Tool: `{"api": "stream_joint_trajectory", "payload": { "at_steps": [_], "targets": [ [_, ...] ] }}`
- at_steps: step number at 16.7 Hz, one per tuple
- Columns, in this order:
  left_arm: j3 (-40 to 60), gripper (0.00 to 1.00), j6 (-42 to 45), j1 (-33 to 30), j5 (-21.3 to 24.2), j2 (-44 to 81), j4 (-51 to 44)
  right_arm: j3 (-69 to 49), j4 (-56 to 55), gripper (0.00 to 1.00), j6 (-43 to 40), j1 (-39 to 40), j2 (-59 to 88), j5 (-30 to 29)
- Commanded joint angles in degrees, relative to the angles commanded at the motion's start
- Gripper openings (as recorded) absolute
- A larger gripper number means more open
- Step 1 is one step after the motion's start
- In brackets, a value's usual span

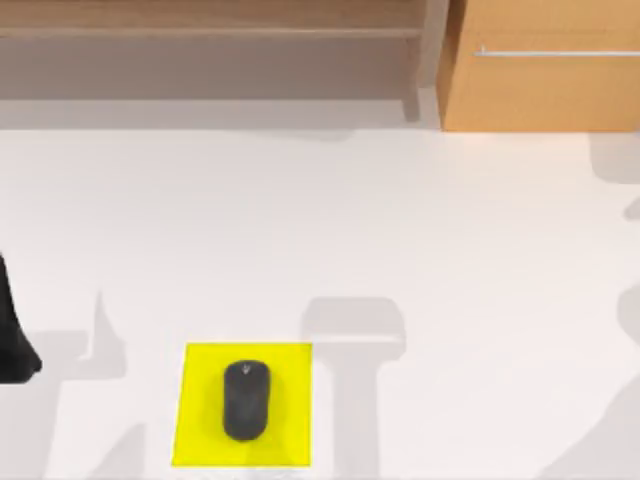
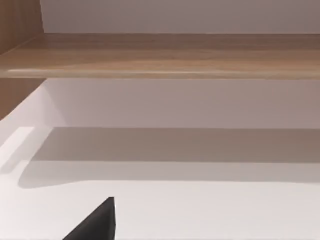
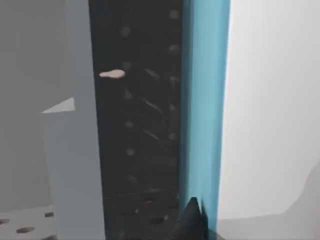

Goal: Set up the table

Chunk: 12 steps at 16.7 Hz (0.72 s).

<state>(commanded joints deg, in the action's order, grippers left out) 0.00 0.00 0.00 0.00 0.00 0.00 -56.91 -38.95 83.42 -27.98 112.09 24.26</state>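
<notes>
White and wide, the table (image 1: pixel 330 230) spreads across the top view, a yellow mat (image 1: pixel 198 420) lying near its front edge, left of centre, with a black mouse (image 1: pixel 246 400) resting upright on it; a wooden shelf (image 1: pixel 210 30) and a drawer cabinet (image 1: pixel 545 85) stand along the far edge. At the left rim sits the left arm (image 1: pixel 12 345), its wrist view facing the shelf; whether either arm's fingers are spread or pressed together I cannot tell. The right wrist view shows a dark, blue-edged panel (image 3: pixel 145 125). I judge the next piece should come in slowly and settle well apart from the mat.
</notes>
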Motion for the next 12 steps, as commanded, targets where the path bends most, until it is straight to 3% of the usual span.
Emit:
{"api": "stream_joint_trajectory", "payload": {
  "at_steps": [5,12],
  "targets": [
    [0.00,1.00,0.00,0.00,0.00,0.00,0.00,-1.13,0.16,0.00,0.07,0.37,1.05,-0.28],
    [0.00,1.00,0.00,0.00,0.00,0.00,0.00,-1.13,0.16,0.53,0.07,0.37,1.05,-0.28]
  ]
}}
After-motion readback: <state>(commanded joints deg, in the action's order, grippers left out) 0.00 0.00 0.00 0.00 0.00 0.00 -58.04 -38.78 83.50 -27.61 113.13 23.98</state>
